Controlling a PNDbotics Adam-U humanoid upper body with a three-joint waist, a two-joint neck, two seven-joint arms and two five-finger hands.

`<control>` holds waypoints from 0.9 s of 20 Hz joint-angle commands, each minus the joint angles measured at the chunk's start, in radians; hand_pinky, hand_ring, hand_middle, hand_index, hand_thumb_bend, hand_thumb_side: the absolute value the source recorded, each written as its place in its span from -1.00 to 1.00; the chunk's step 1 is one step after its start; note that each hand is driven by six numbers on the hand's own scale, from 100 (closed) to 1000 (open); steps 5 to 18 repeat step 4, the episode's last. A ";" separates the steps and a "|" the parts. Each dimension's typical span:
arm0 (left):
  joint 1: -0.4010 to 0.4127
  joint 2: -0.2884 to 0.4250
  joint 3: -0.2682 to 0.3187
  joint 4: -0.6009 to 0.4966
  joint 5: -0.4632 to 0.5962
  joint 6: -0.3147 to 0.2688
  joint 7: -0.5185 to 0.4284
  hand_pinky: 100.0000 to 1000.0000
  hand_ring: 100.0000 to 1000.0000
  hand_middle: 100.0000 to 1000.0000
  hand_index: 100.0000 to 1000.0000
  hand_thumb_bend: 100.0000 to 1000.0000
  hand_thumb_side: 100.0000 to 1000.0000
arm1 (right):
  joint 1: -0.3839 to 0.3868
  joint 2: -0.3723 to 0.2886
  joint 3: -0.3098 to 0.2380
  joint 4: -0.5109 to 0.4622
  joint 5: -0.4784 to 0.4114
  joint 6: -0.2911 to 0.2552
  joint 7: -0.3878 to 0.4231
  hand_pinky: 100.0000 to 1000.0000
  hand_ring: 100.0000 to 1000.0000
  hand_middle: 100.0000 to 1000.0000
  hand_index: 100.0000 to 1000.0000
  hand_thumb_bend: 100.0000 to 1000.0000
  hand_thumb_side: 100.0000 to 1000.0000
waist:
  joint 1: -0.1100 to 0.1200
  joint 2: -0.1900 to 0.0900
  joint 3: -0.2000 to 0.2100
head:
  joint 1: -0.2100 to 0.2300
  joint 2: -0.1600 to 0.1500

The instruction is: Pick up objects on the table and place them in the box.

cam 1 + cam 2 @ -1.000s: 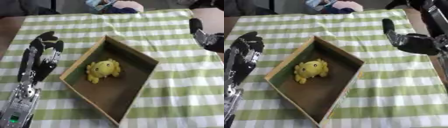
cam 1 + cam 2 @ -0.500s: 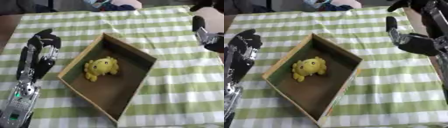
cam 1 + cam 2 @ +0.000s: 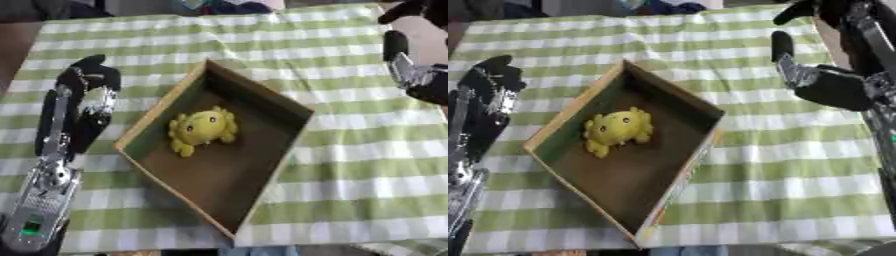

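A yellow plush toy lies inside the open cardboard box, near its far left wall. My left hand rests open on the table just left of the box, fingers bent. My right hand hovers above the right side of the cloth, fingers relaxed and apart, with nothing in it.
A green and white checked cloth covers the table. Dark and blue items lie past the far edge. The table's near edge runs just below the box's near corner.
The whole picture has shifted, so the head moved. The toy stays in the box. Both hands hold about the same pose.
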 commanded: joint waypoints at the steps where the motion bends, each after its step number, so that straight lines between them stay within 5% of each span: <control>1: -0.007 0.003 0.000 -0.009 0.004 0.000 0.003 0.58 0.17 0.21 0.61 -0.48 0.34 | -0.006 -0.010 -0.007 -0.006 -0.007 0.002 0.002 0.51 0.28 0.41 0.67 -1.00 -0.66 | -0.001 -0.014 0.000 | 0.002 0.009; 18: -0.007 0.004 -0.001 -0.009 0.004 0.001 0.003 0.58 0.17 0.21 0.61 -0.49 0.34 | -0.005 -0.008 -0.007 -0.007 -0.007 0.003 0.003 0.51 0.27 0.40 0.67 -1.00 -0.66 | 0.000 -0.014 -0.002 | -0.001 0.009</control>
